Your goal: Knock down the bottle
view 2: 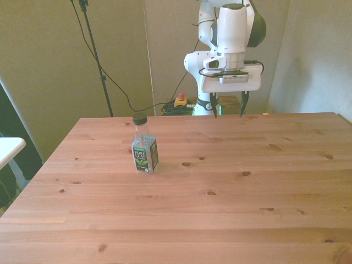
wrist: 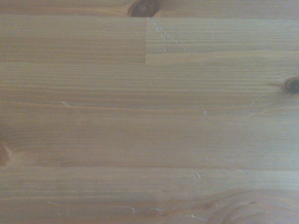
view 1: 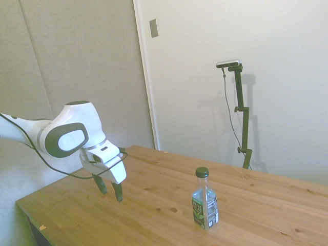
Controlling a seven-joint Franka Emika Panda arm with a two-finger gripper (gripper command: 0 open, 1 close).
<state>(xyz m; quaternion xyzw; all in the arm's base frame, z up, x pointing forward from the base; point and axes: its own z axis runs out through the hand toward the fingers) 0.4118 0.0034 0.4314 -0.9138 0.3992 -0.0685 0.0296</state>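
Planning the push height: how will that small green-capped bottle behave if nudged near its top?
The bottle stands upright, tall against a narrow base, so it likely tips readily. It looks mostly empty, probably light, and may skid. Once down, it could roll on the table. The gripper hangs open, apart.

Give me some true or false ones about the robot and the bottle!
1. The bottle stands upright on the table. True.
2. The gripper is holding the bottle. False: it hangs apart from the bottle, holding nothing.
3. The gripper's fingers are spread open. True.
4. The bottle's cap is off. False: the dark green cap is screwed on top.
5. In the front view, the bottle is to the right of the gripper. False: it is to the gripper's left.
6. The wrist view shows only bare wood. True.
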